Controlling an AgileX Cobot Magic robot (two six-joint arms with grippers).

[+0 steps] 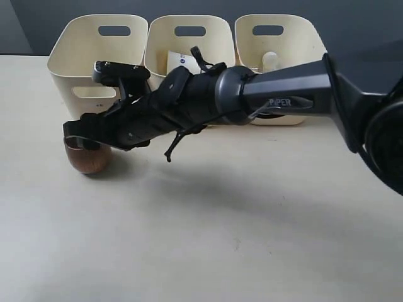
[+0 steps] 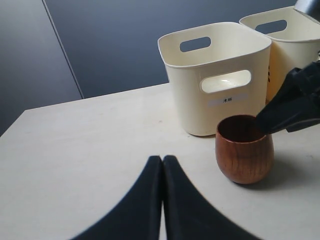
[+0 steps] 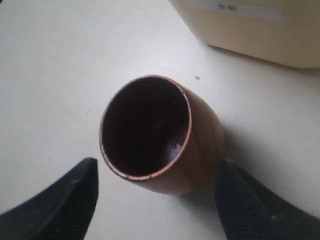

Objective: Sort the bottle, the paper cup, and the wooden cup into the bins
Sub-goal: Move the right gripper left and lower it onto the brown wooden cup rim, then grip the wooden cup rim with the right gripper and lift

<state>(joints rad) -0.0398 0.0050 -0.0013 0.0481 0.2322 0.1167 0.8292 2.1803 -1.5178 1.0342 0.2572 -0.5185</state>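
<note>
Bins (image 1: pixel 97 69): three cream-yellow bins stand in one row along the far edge of the worktop (image 1: pixel 252 214), each with an oval handle cutout. Exterior view: all three are visible, the middle one (image 1: pixel 189 41) holding one white paper cup (image 1: pixel 182 61) and the far-right one (image 1: pixel 280 44) showing one pale rounded top, too hidden to identify. Left wrist view: only two bins appear, the nearer one (image 2: pixel 215 75) carrying a small front label that the exterior view does not resolve.

Right arm (image 1: pixel 264 94): one black arm reaches across from the right edge towards the far-left corner; seen whole only in the exterior view.

Right gripper (image 3: pixel 155 200): jaws spread wide, one finger on each side of the cup, neither clearly touching it; nothing is held. The right wrist view alone shows this gap; in the exterior view the gripper (image 1: pixel 79 135) hides the cup's rim.

Left gripper (image 2: pixel 162 172): two dark fingers pressed together, empty, over the bare worktop near the left edge; not seen in the exterior view.

Wooden cup (image 1: pixel 88 157): one brown cup stands upright on the worktop just in front of the far-left bin. The right wrist view shows its dark empty interior (image 3: pixel 145 127); the left wrist view shows its rounded side (image 2: pixel 245 150).
</note>
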